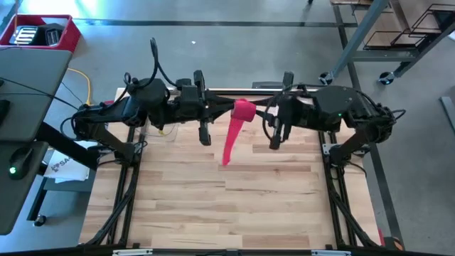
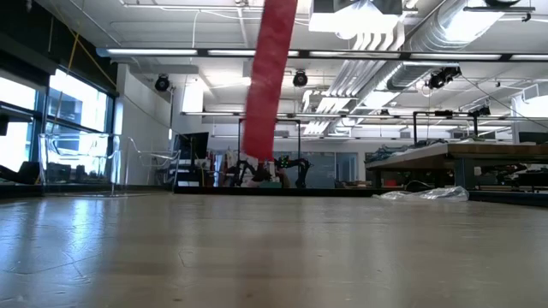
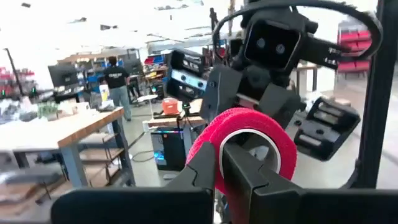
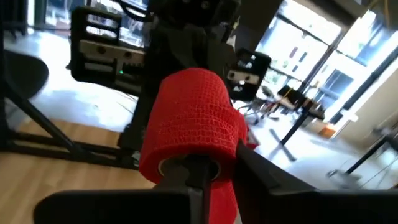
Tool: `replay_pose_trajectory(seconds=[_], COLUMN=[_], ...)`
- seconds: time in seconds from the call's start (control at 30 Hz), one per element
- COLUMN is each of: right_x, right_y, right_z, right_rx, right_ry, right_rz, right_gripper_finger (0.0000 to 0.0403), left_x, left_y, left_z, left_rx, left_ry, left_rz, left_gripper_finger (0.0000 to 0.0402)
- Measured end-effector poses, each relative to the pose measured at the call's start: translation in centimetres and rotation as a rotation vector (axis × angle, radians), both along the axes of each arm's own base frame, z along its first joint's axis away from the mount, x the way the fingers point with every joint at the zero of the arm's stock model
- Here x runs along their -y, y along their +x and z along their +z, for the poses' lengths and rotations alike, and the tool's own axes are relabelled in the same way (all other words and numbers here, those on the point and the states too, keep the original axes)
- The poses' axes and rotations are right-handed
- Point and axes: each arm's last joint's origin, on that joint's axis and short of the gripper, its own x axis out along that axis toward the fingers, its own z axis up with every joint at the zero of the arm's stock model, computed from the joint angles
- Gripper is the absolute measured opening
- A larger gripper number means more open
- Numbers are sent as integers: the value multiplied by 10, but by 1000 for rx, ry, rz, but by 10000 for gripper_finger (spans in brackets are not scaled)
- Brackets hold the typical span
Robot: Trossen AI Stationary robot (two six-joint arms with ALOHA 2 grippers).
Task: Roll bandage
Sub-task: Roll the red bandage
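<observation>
High view: one bandage [image 1: 239,119] held between two claws, tail hanging.

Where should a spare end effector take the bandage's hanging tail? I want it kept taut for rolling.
Near the bandage's free lower end, pinching its flat faces from the side: it hangs loose below the roll, clear of both end effectors.

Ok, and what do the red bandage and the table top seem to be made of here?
The bandage: looks like soft woven or crepe fabric, matte, with a fine crinkled grid texture in the right wrist view; its loose tail hangs limp towards the table. Probably a self-sticking wrap, though that is a guess. The table: pale wood planks with visible grain and joins, a smooth, slightly glossy finish.
</observation>
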Motion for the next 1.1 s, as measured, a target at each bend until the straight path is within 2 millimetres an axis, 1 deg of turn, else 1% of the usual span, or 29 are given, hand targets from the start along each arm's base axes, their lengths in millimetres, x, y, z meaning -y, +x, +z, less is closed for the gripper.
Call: replay_pose_trajectory(seconds=[0.07, 0.1, 0.17, 0.27, 0.37, 0.47, 0.57, 0.63, 0.73, 0.83, 0.93, 1.0, 1.07, 1.1], right_x=[3, 5, 7, 11, 14, 18, 21, 23, 22, 20, 21, 23, 24, 24], right_y=[-4, -7, -10, -11, -10, -3, 8, 16, 27, 37, 45, 50, 52, 52], right_z=[1, 0, 3, 3, 6, 13, 20, 23, 25, 23, 18, 15, 14, 14], right_rx=[1, -14, 15, 22, 53, 137, 236, 300, 353, 363, 356, 343, 327, 318], right_ry=[42, 48, 76, 112, 129, 153, 165, 153, 86, 21, 14, -3, -46, -71], right_rz=[-7, -16, -44, -87, -80, -4, 44, 46, 65, 62, -14, -52, -61, -62], right_gripper_finger=[68, 80, 102, 133, 157, 171, 176, 177, 177, 177, 177, 173, 156, 141], left_x=[-5, -8, -15, -22, -26, -27, -27, -27, -27, -27, -27, -26, -24, -24], left_y=[-7, -13, -25, -35, -36, -40, -43, -40, -33, -34, -33, -27, -25, -24], left_z=[6, 11, 21, 30, 32, 37, 42, 40, 35, 37, 37, 34, 32, 31], left_rx=[38, 84, 149, 239, 280, 331, 374, 363, 338, 352, 359, 343, 333, 332], left_ry=[-63, -112, -216, -345, -420, -465, -493, -510, -512, -529, -536, -541, -562, -571], left_rz=[5, 5, 6, -12, -66, -124, -167, -172, -167, -176, -180, -184, -194, -199], left_gripper_finger=[8, 7, 4, 3, 2, 2, 2, 1, 1, 1, 1, 1, 1, 1])
